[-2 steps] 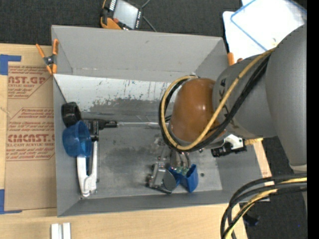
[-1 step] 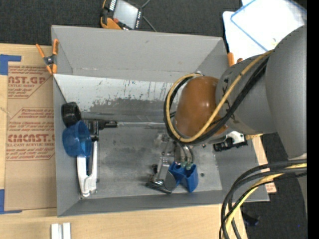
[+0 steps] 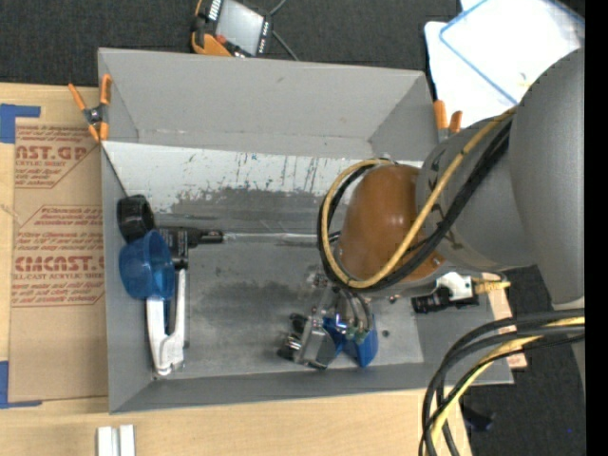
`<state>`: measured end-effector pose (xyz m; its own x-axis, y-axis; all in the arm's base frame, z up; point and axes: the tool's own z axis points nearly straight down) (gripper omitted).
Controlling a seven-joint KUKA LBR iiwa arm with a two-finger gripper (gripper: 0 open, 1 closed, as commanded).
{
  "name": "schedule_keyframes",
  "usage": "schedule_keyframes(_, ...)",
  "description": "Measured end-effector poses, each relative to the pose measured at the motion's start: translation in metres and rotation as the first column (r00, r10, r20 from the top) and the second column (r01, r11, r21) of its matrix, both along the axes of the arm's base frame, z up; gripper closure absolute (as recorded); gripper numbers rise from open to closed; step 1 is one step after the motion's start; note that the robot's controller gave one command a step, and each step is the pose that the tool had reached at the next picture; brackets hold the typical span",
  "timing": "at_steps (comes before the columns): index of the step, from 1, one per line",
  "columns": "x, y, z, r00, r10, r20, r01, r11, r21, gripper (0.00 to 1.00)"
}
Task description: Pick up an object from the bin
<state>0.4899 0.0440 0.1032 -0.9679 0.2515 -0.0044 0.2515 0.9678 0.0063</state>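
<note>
My gripper (image 3: 309, 340) is low over the bin floor near the front wall, right of the middle, under the arm's brown cover. A small blue thing (image 3: 359, 346) lies right beside it on its right, touching or nearly touching; whether the gripper holds it I cannot tell. Part of the blue thing is hidden by the gripper body.
At the bin's left side lie a blue translucent scoop-like cup (image 3: 145, 265), a black knob (image 3: 135, 216) behind it, a white handle-shaped piece (image 3: 163, 335) in front, and a thin black rod (image 3: 198, 238). The arm covers the bin's right side.
</note>
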Motion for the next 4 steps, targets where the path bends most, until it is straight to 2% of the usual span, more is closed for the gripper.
schedule_keyframes(1,0.015,-0.016,-0.029,0.914,0.406,0.006,-0.406,0.914,-0.002,0.0)
schedule_keyframes(2,-0.005,-0.018,-0.016,1.0,0.026,0.005,-0.026,1.0,0.001,0.0)
schedule_keyframes(3,-0.002,-0.035,-0.029,0.925,0.379,0.008,-0.379,0.925,0.0,1.0)
schedule_keyframes(4,-0.002,-0.035,-0.029,0.925,0.379,0.008,-0.379,0.925,0.0,1.0)
